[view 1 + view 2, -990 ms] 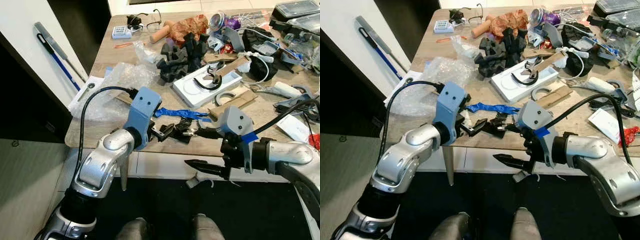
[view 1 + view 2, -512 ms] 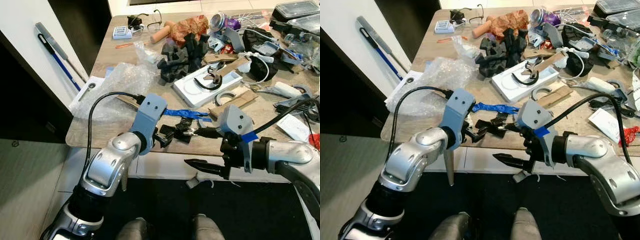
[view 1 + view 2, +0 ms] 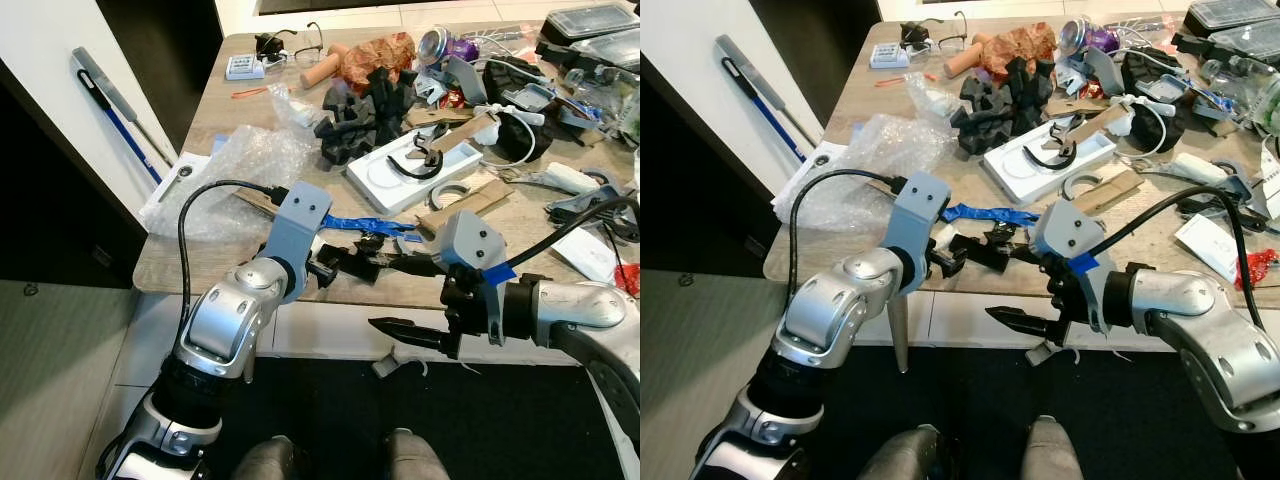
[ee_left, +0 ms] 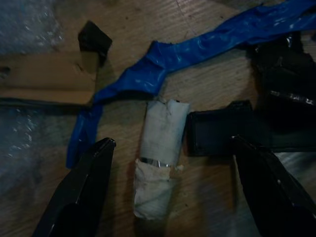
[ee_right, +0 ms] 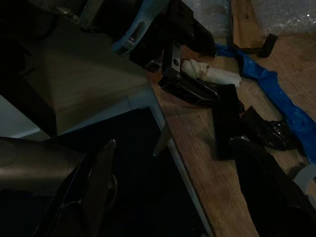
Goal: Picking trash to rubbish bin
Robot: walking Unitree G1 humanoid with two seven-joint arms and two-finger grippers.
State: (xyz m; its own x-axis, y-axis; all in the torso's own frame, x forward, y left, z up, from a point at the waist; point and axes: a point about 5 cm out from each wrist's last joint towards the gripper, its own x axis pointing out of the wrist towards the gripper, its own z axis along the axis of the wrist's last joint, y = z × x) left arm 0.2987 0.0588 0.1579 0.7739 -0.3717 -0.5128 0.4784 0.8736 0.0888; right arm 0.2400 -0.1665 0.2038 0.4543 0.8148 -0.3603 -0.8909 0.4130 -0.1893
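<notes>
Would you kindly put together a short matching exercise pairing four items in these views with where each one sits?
Items:
1. white paper roll
2. blue tape strip
3. glasses
4. bubble wrap

Places:
A. far edge of the table
B. between the fingers of the open left end effector
C. on the table's left side, by a cardboard piece
D. stretched across the wood just beyond the roll

Pairs: 1-B, 2-D, 3-A, 4-C

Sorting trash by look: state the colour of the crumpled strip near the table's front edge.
Blue; the strip shows best in the left wrist view.
</notes>
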